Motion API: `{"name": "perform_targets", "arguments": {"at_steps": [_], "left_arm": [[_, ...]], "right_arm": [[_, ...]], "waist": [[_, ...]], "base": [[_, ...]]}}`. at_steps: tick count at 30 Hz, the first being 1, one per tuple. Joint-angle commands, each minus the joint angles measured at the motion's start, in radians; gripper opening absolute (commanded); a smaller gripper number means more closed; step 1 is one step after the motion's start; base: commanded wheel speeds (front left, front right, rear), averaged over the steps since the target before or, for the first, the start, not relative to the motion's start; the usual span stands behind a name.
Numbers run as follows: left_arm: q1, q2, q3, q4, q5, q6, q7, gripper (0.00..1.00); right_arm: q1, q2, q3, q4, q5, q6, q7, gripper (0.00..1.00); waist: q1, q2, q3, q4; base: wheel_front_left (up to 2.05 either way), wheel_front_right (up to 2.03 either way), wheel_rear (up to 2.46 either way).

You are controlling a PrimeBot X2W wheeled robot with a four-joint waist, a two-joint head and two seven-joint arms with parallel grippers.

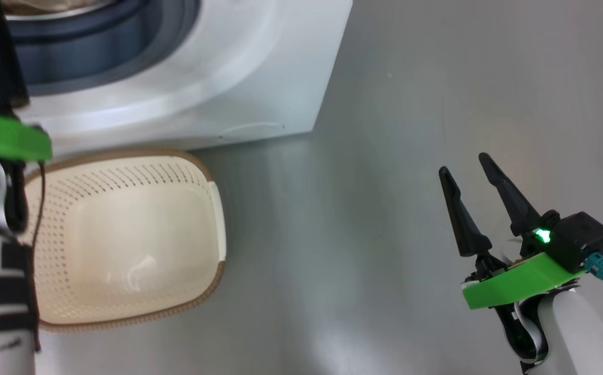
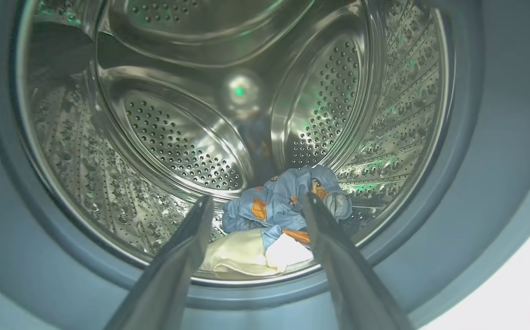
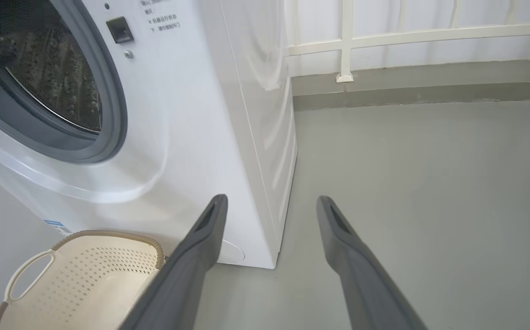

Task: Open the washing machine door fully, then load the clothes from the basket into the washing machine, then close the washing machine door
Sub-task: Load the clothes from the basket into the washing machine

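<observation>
step: loading looks done to me | clothes [image 2: 278, 206] in drum [image 2: 177, 137], just ahead of my spread, empty left gripper [image 2: 258, 198] | right gripper [image 1: 464, 164] spread, empty | next: back out, shut door

I see the basket [image 1: 124, 239] on the floor [image 1: 384, 208], to my left, just in front of the washing machine [image 1: 228, 78]. The clothes [image 2: 274, 229] lie together inside the drum [image 2: 177, 137], near its front lip. My left hand [image 2: 258, 198] points into the drum opening. My right hand [image 1: 463, 162] hangs over the floor, well right of the machine.

Grey floor [image 1: 400, 219], white washing machine [image 1: 259, 78] standing on it, cream perforated basket [image 1: 124, 239] just beside its front
</observation>
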Motion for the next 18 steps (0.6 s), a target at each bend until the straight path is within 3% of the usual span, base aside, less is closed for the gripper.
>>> {"name": "perform_targets", "arguments": {"at_steps": [1, 18], "left_arm": [[0.051, 0.036, 0.028, -0.048, -0.001, -0.002, -0.002, 1.00], [0.477, -0.061, 0.105, -0.307, 0.027, 0.014, -0.002, 1.00]], "right_arm": [[0.033, -0.003, 0.027, -0.019, 0.000, 0.003, -0.005, 1.00], [0.108, -0.005, 0.035, 0.001, -0.005, 0.003, -0.005, 1.00]], "waist": [[0.0000, 0.0000, -0.072, 0.014], [0.0000, 0.0000, -0.272, 0.031]], "base": [[0.00, 0.00, 0.00], [0.00, 0.00, 0.00]]}}
